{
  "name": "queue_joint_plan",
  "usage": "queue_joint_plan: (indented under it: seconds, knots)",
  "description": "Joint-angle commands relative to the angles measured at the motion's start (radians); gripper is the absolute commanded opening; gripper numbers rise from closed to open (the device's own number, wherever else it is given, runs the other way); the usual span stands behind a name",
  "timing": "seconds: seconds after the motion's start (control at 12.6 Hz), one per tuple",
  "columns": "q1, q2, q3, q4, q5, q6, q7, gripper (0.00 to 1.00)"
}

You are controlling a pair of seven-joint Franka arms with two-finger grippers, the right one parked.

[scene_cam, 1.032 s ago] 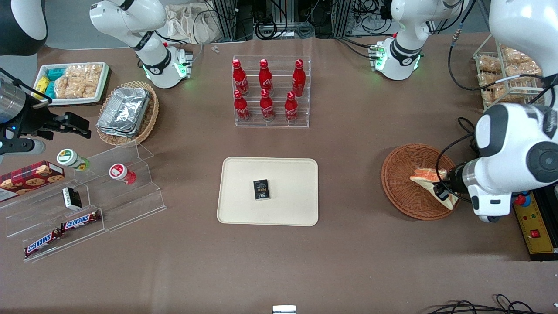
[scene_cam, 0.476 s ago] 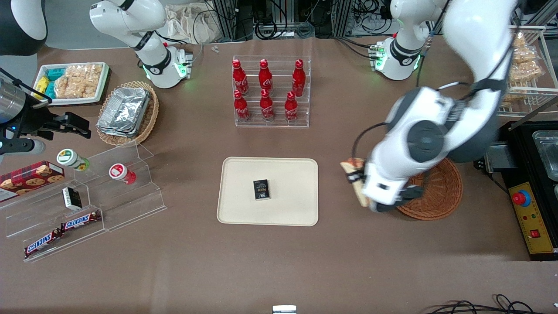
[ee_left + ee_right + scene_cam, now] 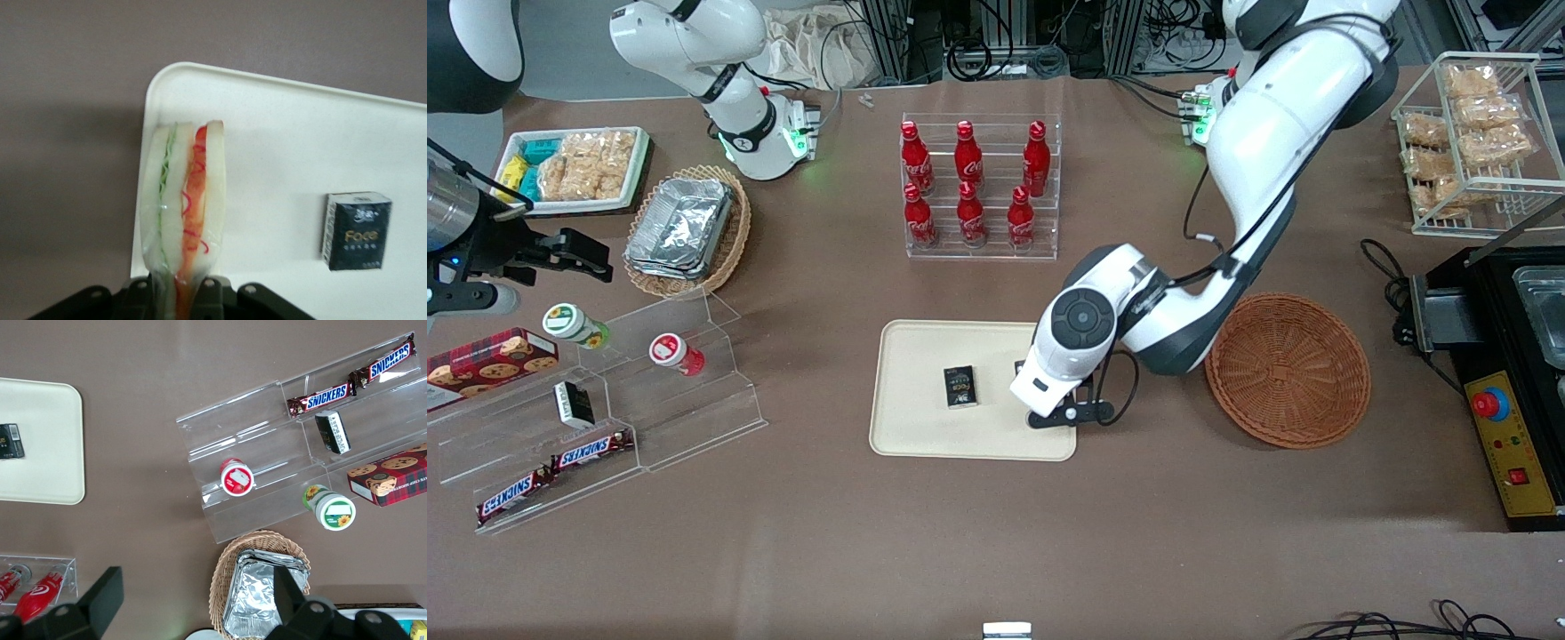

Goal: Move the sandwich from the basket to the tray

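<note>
Front view showed the left arm bent low over the centre of the frame, its gripper [image 3: 1049, 400] above the edge of the cream tray [image 3: 911, 427] that lay toward the working arm's end of the table; from this angle the arm's white wrist hid the sandwich. Left wrist view made the grasp plain; the gripper [image 3: 180, 297] was clamped on the sandwich [image 3: 183, 207], which stood on edge with its green and orange-red filling layers facing the camera; the wedge hung over the tray [image 3: 280, 133] close to one rounded corner, and whether it touched the tray's surface could not be told. A small dark box [image 3: 960, 387] lay on the tray near its middle, well apart from the sandwich; the wrist camera read it as a black packet [image 3: 355, 231] with gold lettering. The reddish-brown wicker basket [image 3: 1288, 369] sat at the right of the front frame, beside the tray, with nothing visible in it. At the top centre of the front frame, red bottles [image 3: 969, 182] stood in a clear rack, farther from the camera than the tray.
</note>
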Motion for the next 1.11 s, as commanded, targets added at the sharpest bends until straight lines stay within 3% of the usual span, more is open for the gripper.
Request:
queue_joint_plan:
  seconds: [0.0,0.08,0.16,0.24,0.56,0.71,0.95,1.03]
  knots:
    - [-0.032,0.076,0.008,0.077,0.052,0.002,0.013,0.0]
    - [-0.034,0.089,0.008,0.081,0.052,0.013,0.011,0.16]
    - [-0.032,0.096,0.008,0.083,0.052,0.031,0.001,0.65]
    - [-0.032,0.091,0.008,0.081,0.047,0.041,-0.009,1.0]
    - [-0.008,0.018,0.008,0.077,0.047,0.006,-0.056,1.0]
    - [0.011,-0.056,0.008,0.075,0.044,-0.13,-0.124,1.0]
    - [0.168,-0.206,-0.009,0.064,0.03,-0.318,-0.013,1.0]
    - [0.23,-0.26,-0.012,0.058,-0.036,-0.367,0.087,1.0]
